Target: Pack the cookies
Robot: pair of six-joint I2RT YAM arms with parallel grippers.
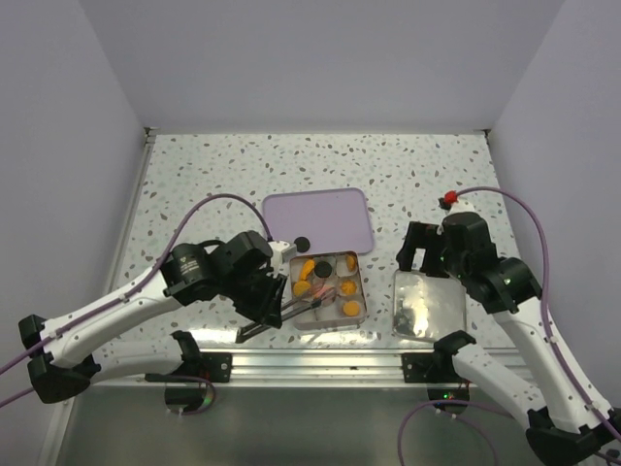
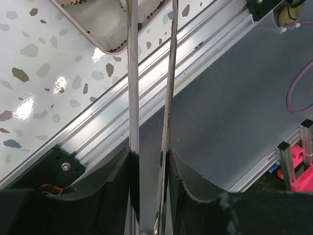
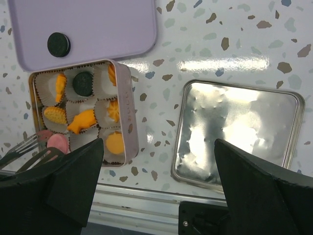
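Note:
An open pink tin (image 1: 358,288) lined with white paper cups holds several cookies (image 3: 80,121), mostly orange, plus a black one (image 3: 83,83). One more black cookie (image 3: 58,44) lies on the lilac tray (image 1: 340,209). My left gripper (image 2: 149,156) is shut on metal tongs (image 2: 132,73). Their tips (image 3: 30,149) reach over the middle of the tin beside a pinkish cookie (image 3: 57,142). Whether they pinch it I cannot tell. My right gripper (image 3: 156,147) hangs open and empty over the table between the tin and the silver lid (image 3: 239,132).
The table's aluminium front rail (image 2: 146,93) runs just below the tin. The silver lid (image 1: 428,304) lies to the right of the tin, with the right arm (image 1: 485,272) above it. White walls close in the back and sides.

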